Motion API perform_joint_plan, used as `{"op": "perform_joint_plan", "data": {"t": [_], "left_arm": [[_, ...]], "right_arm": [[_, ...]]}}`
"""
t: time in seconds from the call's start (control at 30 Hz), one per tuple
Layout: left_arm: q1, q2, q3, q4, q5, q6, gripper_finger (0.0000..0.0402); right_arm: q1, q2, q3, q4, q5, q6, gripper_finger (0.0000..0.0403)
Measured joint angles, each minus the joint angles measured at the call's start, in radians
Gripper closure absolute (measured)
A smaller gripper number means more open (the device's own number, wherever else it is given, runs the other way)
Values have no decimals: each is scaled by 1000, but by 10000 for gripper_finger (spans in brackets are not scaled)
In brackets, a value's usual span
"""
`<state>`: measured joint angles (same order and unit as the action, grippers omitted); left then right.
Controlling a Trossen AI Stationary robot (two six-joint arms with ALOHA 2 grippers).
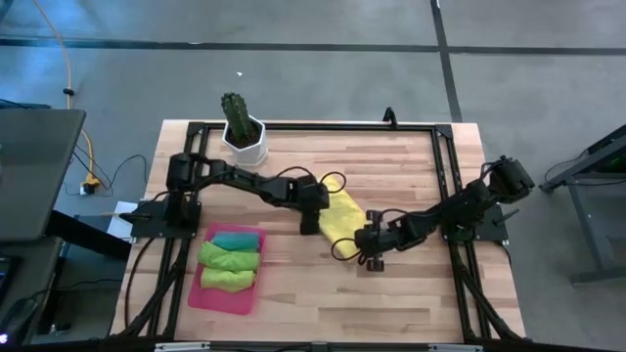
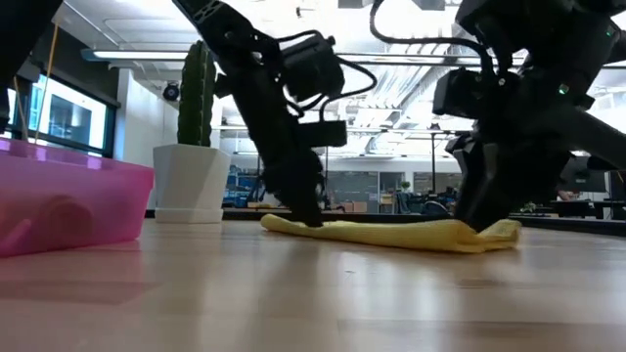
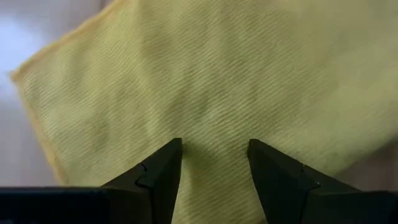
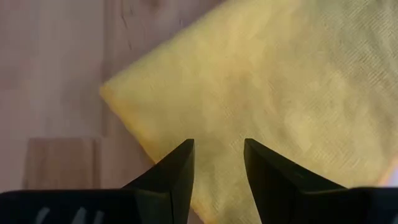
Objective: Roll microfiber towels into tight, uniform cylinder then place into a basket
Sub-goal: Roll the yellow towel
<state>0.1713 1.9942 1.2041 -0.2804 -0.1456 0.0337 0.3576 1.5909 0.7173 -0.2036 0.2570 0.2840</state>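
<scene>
Yellow towel (image 1: 341, 214) lies flat just right of the basket (image 1: 195, 290), my left gripper (image 3: 213, 163) and right gripper (image 4: 218, 163) both parted over it, holding nothing; it's soft and floppy, so I'd pinch an edge.

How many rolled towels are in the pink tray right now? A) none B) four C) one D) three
D: the high view shows one teal and two green rolls in the pink tray, while the yellow towel lies flat on the table between the two grippers.
</scene>
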Motion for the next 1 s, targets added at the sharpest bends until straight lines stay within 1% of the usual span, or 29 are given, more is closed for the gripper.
{"op": "perform_joint_plan", "data": {"t": [0.1, 0.17, 0.27, 0.33, 0.4, 0.5, 0.6, 0.7, 0.9, 1.0], "left_arm": [[18, -2, 2, -48, -98, 101, 227], [38, -2, 2, -50, -159, 178, 227], [78, 1, 0, -9, -231, 278, 227], [100, 1, 0, 31, -251, 289, 227], [112, -5, 0, 44, -237, 263, 227], [97, -35, 0, 44, -154, 217, 230], [52, -68, -1, 27, -53, 185, 239], [-13, -94, -1, 2, 30, 179, 251], [-140, -85, 1, 11, 41, 188, 266], [-173, -53, -2, -3, 0, 193, 266]], "right_arm": [[1, 0, 0, 47, 0, 3, 269], [1, 0, 11, 50, 0, -9, 269], [1, 0, 37, 52, 0, -45, 269], [1, 0, 55, 27, 1, -66, 269], [1, 0, 74, -20, 1, -84, 269], [1, 0, 88, -116, 2, -111, 269], [-4, 0, 88, -149, 36, -166, 269], [-5, 0, 86, -156, 64, -274, 269], [-23, 10, 86, -141, 69, -497, 269], [-52, 32, 86, -143, 72, -537, 269]]}}
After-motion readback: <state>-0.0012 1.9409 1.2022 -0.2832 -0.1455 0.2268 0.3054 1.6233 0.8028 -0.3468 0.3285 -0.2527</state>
